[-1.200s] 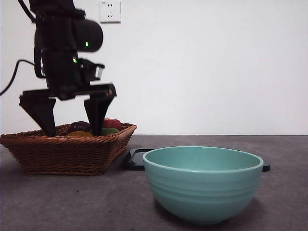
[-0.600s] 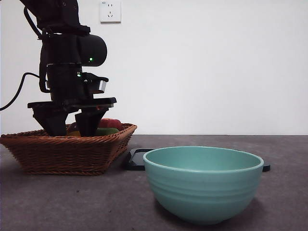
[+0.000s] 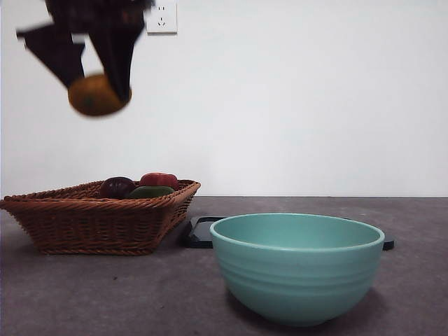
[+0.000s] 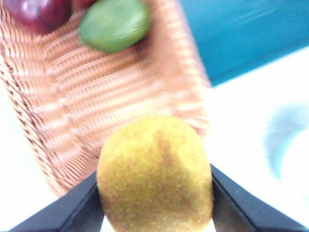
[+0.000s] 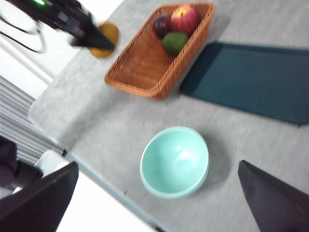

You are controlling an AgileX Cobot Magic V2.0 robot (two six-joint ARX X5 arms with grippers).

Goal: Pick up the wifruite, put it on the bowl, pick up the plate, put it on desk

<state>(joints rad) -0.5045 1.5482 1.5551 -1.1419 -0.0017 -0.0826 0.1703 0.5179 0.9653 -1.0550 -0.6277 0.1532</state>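
Gripping wifruite [image 3: 96, 95] in left gripper [image 3: 89, 66] jaws above basket [image 3: 98, 217]; risking slipping on swinging toward bowl [image 3: 297, 266].

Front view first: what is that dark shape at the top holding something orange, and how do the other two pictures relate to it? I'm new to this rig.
That dark shape is the left gripper, two black jaws on the end of a robot arm. It is shut on the wifruite, a brownish-orange oval fruit, held high above the wicker basket.

The front view looks level across the desk from low down. The left wrist view comes from a camera on that arm, so the wifruite fills it between the jaws, with the basket below. The right wrist view looks down from the other arm, which waits with the right gripper open.

On the desk stand the basket with a green fruit, a dark purple fruit and a red fruit, a dark flat tray and the empty mint-green bowl.
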